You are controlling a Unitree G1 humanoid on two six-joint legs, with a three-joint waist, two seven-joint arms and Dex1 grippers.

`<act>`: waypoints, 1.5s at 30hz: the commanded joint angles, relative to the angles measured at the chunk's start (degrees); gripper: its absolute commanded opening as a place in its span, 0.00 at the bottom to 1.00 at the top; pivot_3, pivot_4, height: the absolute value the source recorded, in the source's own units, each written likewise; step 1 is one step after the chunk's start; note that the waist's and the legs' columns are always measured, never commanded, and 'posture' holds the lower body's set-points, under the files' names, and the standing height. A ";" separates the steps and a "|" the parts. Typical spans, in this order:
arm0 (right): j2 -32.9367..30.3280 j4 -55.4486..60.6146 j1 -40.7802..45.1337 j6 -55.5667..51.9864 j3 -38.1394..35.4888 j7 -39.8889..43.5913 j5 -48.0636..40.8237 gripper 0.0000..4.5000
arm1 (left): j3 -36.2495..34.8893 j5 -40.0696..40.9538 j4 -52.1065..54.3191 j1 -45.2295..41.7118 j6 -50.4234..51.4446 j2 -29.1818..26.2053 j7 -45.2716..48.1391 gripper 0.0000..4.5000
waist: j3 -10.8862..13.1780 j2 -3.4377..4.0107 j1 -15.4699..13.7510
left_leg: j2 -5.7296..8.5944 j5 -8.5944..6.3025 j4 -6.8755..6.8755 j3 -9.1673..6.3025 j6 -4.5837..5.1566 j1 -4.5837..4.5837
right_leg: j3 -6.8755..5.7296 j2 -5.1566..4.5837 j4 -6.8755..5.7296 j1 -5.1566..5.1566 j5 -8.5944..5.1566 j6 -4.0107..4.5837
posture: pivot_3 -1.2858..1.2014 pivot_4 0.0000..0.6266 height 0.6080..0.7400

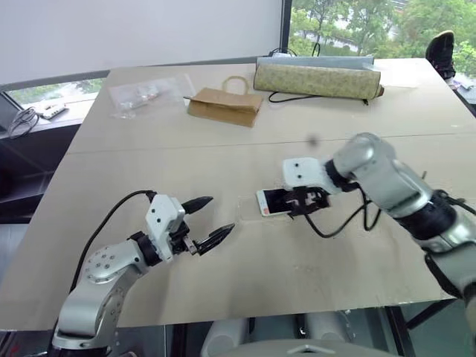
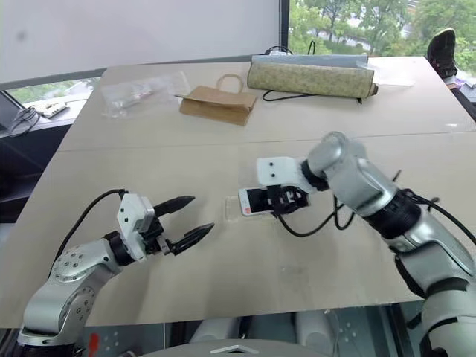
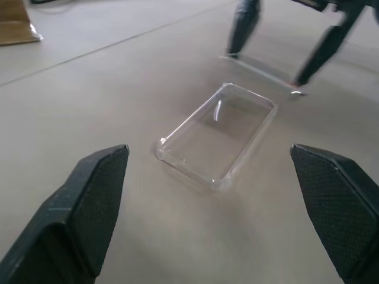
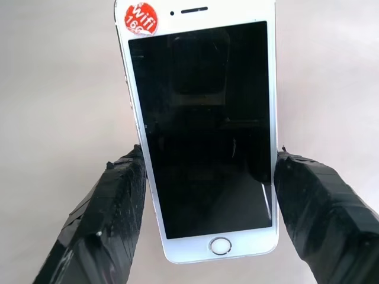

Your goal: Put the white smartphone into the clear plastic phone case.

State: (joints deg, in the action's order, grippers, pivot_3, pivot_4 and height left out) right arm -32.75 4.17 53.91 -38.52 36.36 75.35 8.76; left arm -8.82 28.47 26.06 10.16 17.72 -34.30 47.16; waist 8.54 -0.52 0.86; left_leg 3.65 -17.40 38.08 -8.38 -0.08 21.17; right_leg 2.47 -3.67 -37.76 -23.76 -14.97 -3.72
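Right claw [image 4: 204, 207]: closed on the white smartphone [image 4: 201, 130], one finger against each long edge near the home-button end. The screen faces up; a red round sticker sits at the far corner. In the head views the phone is held at mid-desk, just beside the clear plastic phone case [image 3: 218, 137].

Left claw [image 3: 219, 207]: fully open, holding nothing, fingers spread just short of the case without touching it. The case lies flat on the desk [image 1: 223, 149], open side up, between the two claws.

Far edge of desk: brown paper bag [image 1: 225, 104], crinkly clear bag [image 1: 141, 95], long patterned pouch [image 1: 316, 79].
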 commanded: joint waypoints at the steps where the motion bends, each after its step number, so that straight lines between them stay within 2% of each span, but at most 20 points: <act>1: 1.65 -2.76 2.18 0.19 2.02 -1.08 2.17 0.65 | -0.98 -0.29 0.89 0.62 -1.66 -0.10 -0.11 1.00 | 0.00 0.00 -0.09 | 0.00 0.00 0.00 0.00 0.00 0.00 | 0.00 0.00 0.01 0.00 0.00 0.00 | 0.52 0.24 1.00; 19: 1.21 -3.30 1.91 3.55 5.49 1.50 8.05 0.65 | 0.07 -1.94 -0.54 2.52 -5.07 2.07 -1.02 1.00 | -0.01 0.00 -0.03 | 0.03 0.00 0.00 0.02 0.00 0.00 | -0.04 -0.03 -0.02 -0.02 0.00 0.00 | 0.52 0.24 1.00; 20: 1.11 -3.19 1.93 3.64 5.51 1.61 8.22 0.82 | 0.16 -2.02 -0.70 2.47 -5.19 2.19 -0.99 1.00 | -0.01 0.00 -0.03 | 0.03 0.00 0.00 0.02 0.00 0.00 | -0.05 -0.03 -0.02 -0.02 0.00 0.00 | 0.52 0.24 1.00; 21: 1.00 -3.07 1.91 3.71 5.48 1.75 8.31 0.88 | 0.28 -2.09 -0.83 2.39 -5.28 2.29 -0.98 1.00 | -0.01 0.01 -0.05 | 0.03 0.00 0.00 0.02 0.00 0.00 | -0.05 -0.03 -0.02 -0.02 0.00 0.00 | 0.52 0.24 1.00; 22: 0.87 -2.79 1.88 3.73 5.45 2.02 8.37 0.98 | 0.42 -2.20 -1.07 2.22 -5.41 2.37 -0.95 1.00 | -0.01 0.01 -0.05 | 0.03 0.00 0.00 0.02 0.00 0.01 | -0.05 -0.03 -0.02 -0.02 0.00 0.00 | 0.52 0.24 1.00; 28: 0.05 1.64 1.72 -0.45 4.21 3.44 7.99 0.98 | 1.02 -2.53 -2.88 1.05 -6.12 2.73 -0.38 1.00 | -0.01 0.01 -0.06 | 0.03 0.00 0.00 0.00 0.00 0.03 | -0.06 -0.04 0.00 -0.04 0.00 0.00 | 0.52 0.24 1.00; 34: -0.83 9.58 1.86 -19.32 -4.04 4.18 -0.15 0.98 | 1.85 -2.63 -3.96 -0.40 -6.53 3.41 -0.52 1.00 | 0.00 0.01 -0.11 | 0.03 0.00 0.00 -0.01 0.00 0.05 | -0.06 -0.04 0.00 -0.04 0.00 0.00 | 0.52 0.24 1.00; 38: -1.92 14.17 0.26 -31.97 -12.09 1.56 -6.71 0.98 | 2.46 -2.91 -4.18 -0.57 -6.59 3.48 -0.80 1.00 | 0.00 0.02 -0.17 | 0.03 -0.01 -0.01 -0.03 0.01 0.07 | -0.07 -0.05 0.02 -0.04 0.00 0.00 | 0.52 0.24 1.00; 41: -0.78 15.44 -1.64 -39.44 -18.49 -3.00 -10.27 0.98 | 3.01 -3.23 -4.29 -1.19 -5.95 3.62 -1.43 1.00 | 0.00 0.01 -0.18 | 0.03 -0.01 -0.02 -0.03 0.01 0.07 | -0.07 -0.05 0.02 -0.04 0.00 0.00 | 0.52 0.24 1.00; 45: 5.15 10.94 -3.90 -38.84 -25.25 -15.56 -10.09 0.98 | 3.94 -5.74 -5.94 -3.16 -5.90 4.21 -3.59 1.00 | -0.01 0.02 -0.04 | 0.04 -0.01 -0.04 0.02 0.01 0.04 | -0.01 -0.05 -0.03 -0.07 0.00 0.00 | 0.52 0.24 1.00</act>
State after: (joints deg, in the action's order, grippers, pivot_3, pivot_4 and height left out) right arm -29.65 16.52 49.69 -78.42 14.92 65.65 -1.12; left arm -5.24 23.67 19.92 7.76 12.14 -30.39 44.64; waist 8.54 -0.50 0.81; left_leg 3.69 -17.41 38.04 -8.35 -0.07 21.21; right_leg 2.46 -3.71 -37.81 -23.83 -14.97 -3.72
